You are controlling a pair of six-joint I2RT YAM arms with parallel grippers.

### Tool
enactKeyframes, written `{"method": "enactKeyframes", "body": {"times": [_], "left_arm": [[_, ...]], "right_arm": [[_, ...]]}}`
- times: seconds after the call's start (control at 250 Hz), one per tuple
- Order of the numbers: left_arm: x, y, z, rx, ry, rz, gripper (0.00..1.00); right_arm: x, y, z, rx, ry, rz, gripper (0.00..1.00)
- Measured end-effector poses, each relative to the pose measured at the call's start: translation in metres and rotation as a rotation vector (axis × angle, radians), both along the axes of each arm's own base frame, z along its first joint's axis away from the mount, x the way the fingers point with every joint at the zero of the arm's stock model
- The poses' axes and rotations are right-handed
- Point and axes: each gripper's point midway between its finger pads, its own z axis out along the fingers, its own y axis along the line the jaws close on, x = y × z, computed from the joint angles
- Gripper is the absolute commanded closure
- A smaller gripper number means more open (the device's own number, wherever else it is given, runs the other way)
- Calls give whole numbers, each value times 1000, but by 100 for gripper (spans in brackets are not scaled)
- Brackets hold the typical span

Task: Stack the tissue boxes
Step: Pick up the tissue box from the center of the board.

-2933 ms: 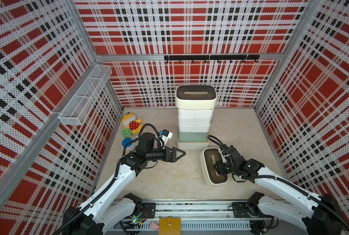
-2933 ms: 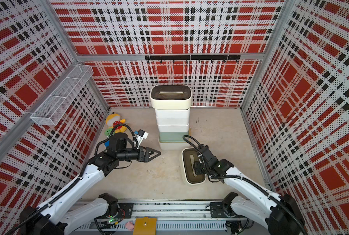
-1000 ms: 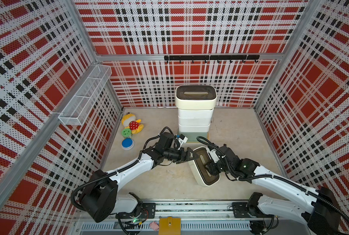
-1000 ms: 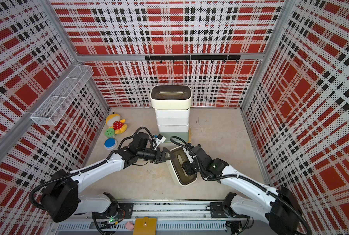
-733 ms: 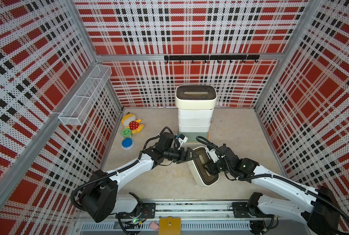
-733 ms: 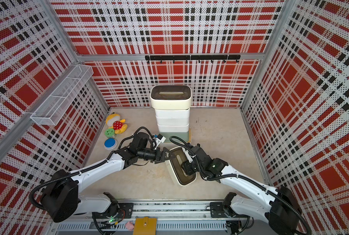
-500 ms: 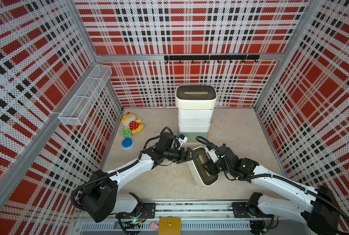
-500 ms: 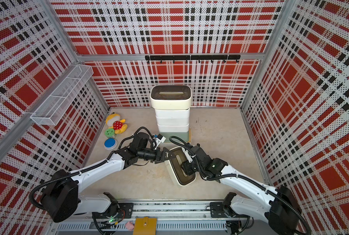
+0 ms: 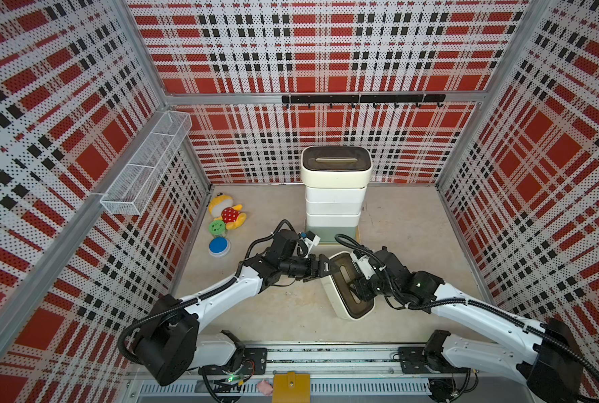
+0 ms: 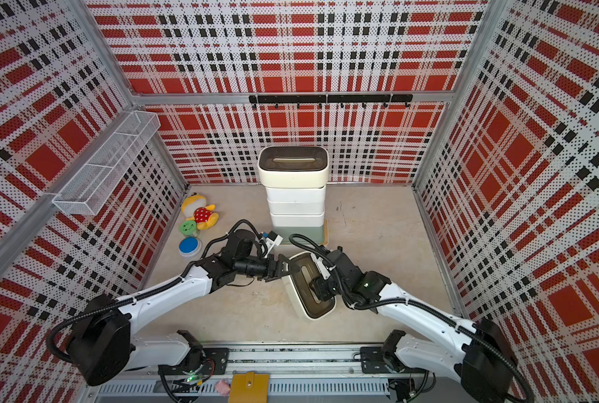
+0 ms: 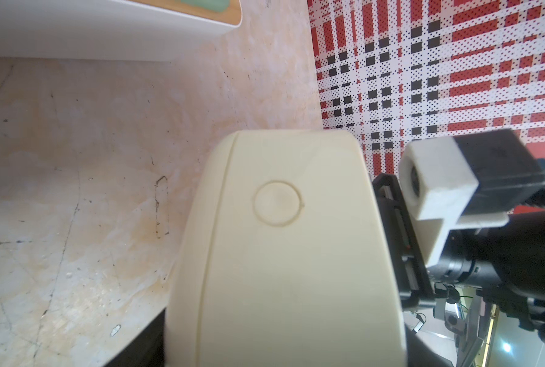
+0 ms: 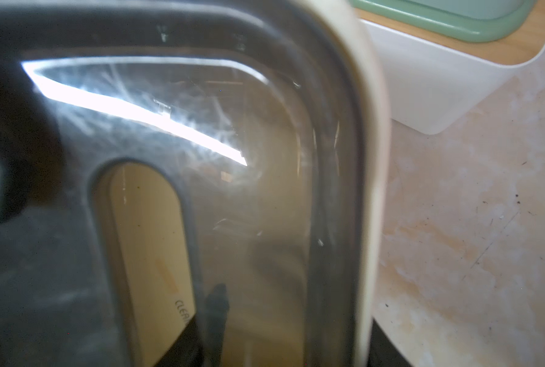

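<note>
Walls (image 9: 326, 52) red-black-white plaid; held box (image 9: 330, 296) cream, lid (image 9: 345, 279) dark; plush (image 9: 226, 214) yellow-red; disc (image 9: 218, 246) blue.

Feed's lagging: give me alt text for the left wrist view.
A cream tissue box fills much of the frame, a round mark on its facing side. Beyond it are the stained table, the stack's white bottom box and the right arm's wrist camera.

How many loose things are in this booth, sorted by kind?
Tissue boxes: 7, six in the stack plus one tilted box in front
Plush toy: 1
Round discs: 2, green disc and blue disc
Total: 10
</note>
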Motion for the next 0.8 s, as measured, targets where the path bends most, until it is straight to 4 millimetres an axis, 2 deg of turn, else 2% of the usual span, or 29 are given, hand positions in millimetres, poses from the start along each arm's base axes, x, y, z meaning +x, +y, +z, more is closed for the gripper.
{"method": "enactKeyframes", "body": {"times": [0.276, 0.456, 0.536, 0.8], "left_arm": [[0, 7, -2, 7, -27, 52, 28], [-1, 12, 0, 3, -42, 85, 29], [0, 15, 1, 5, -57, 100, 29], [-2, 26, -20, 57, -25, 151, 30]], "right_arm": [[3, 6, -4, -22, 9, 18, 54], [5, 9, 0, -19, 9, 20, 41], [8, 12, 8, 1, 1, 7, 36], [18, 21, 50, 90, -58, -22, 22]]}}
